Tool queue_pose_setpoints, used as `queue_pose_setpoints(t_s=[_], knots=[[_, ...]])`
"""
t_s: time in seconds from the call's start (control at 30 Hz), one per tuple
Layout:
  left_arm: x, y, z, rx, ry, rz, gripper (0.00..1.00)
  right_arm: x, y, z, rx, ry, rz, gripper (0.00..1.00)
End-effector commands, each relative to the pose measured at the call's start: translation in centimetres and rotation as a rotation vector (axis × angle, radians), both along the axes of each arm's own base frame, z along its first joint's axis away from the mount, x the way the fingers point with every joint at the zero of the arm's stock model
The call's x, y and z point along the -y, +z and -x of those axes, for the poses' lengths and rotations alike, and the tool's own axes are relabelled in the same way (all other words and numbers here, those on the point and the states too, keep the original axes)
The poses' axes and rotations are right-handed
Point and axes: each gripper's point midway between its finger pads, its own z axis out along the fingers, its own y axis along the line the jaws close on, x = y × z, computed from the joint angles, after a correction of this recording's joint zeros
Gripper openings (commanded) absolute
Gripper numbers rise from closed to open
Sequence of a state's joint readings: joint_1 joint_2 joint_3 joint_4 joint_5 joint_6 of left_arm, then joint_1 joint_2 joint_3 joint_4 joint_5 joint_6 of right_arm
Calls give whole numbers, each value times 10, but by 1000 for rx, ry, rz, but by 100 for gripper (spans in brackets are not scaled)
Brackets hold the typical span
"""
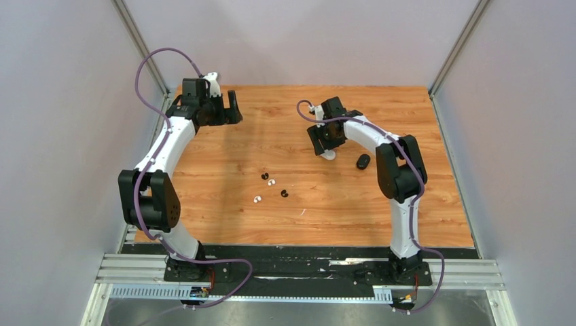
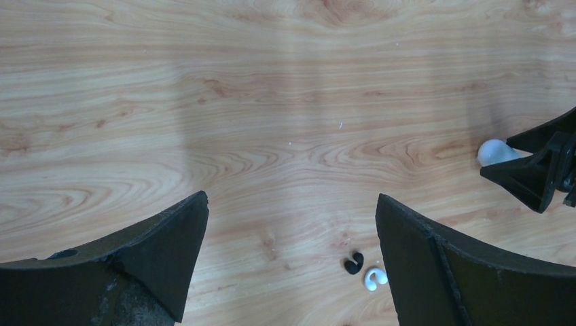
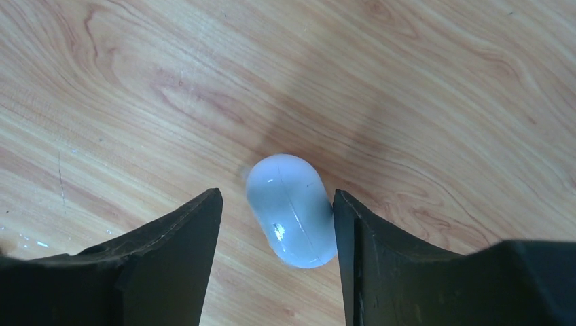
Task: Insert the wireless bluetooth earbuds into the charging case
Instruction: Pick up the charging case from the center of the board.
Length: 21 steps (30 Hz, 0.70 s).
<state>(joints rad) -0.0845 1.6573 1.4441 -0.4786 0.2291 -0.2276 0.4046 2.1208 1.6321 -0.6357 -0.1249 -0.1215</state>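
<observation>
Four tiny earbuds lie mid-table: a black one (image 1: 264,176), a white one (image 1: 271,182), a black one (image 1: 284,193) and a white one (image 1: 258,200). A closed white pill-shaped case (image 1: 329,155) lies under my right gripper (image 1: 324,145). In the right wrist view the case (image 3: 292,209) lies between the open jaws of the right gripper (image 3: 277,195), against the right finger (image 3: 380,258), with a gap on the left. A black case (image 1: 363,161) lies just to the right. My left gripper (image 1: 231,111) is open and empty at the far left. Its wrist view shows the gripper (image 2: 292,197) wide open, with one black earbud (image 2: 353,263) and one white earbud (image 2: 375,278).
The wooden table (image 1: 306,224) is boxed by grey walls on the left, back and right. The left wrist view also shows the white case (image 2: 492,152) and the right gripper's fingers (image 2: 536,173) at its right edge.
</observation>
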Motion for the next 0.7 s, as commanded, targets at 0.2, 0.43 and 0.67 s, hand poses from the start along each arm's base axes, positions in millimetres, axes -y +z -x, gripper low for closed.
queue_pose_setpoints(t_s=[0.2, 0.43, 0.67], knots=[[11, 5, -7, 19, -40, 56, 99, -2, 29, 4, 36, 31, -69, 60], [17, 6, -10, 23, -77, 77, 99, 15, 20, 9, 38, 91, -13, 63], [18, 4, -12, 19, -82, 78, 99, 25, 3, 8, 68, 178, 100, 59]])
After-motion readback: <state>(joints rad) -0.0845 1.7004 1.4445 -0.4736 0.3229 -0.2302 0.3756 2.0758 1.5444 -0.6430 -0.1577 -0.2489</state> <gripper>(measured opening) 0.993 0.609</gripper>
